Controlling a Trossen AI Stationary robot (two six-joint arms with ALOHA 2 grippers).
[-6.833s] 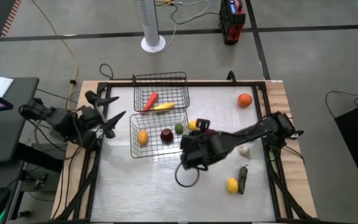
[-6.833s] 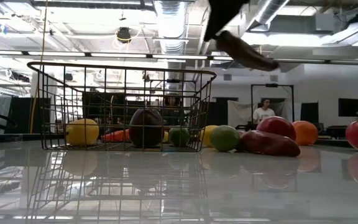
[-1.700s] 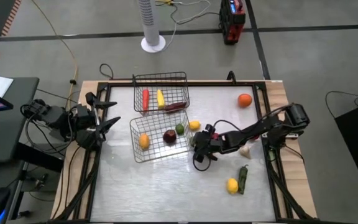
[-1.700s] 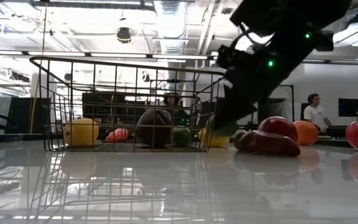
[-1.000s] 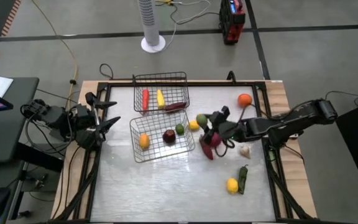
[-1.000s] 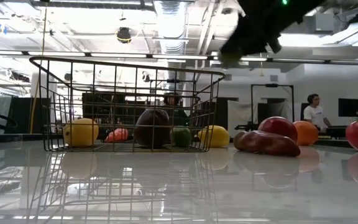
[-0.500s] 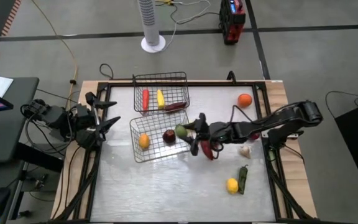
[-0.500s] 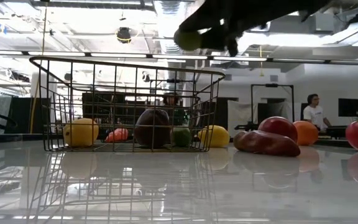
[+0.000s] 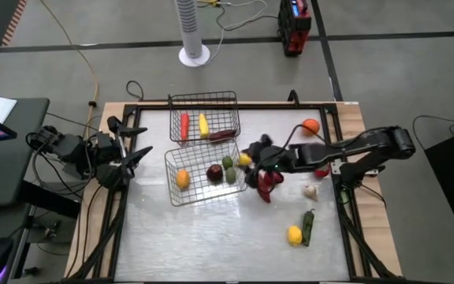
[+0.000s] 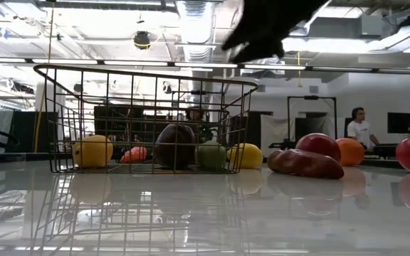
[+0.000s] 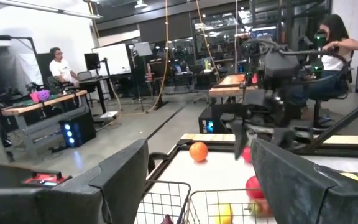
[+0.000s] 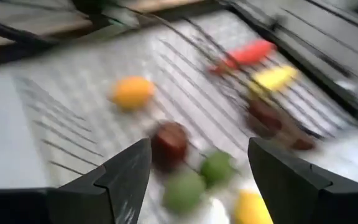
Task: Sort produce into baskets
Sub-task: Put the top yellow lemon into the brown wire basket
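High view: the right tool [image 9: 260, 158] hangs just beside the near basket [image 9: 203, 172], empty; that basket holds a yellow lemon [image 9: 181, 178], a dark apple [image 9: 213, 172] and two green fruits [image 9: 228, 169]. The far basket [image 9: 204, 117] holds a carrot [image 9: 184, 125], corn [image 9: 203, 125] and a dark chili [image 9: 221, 135]. Left on the tabletop [image 9: 211, 237] — an orange [image 9: 310, 126], a loose lemon [image 9: 294, 234], a green pepper [image 9: 307, 226], some red pieces. The left tool [image 9: 136, 154] waits at the edge. Low view: basket contents confirmed. Left wrist view: fingers spread, empty. Right wrist view: fingers apart, nothing between them. Judged roughly half sorted.
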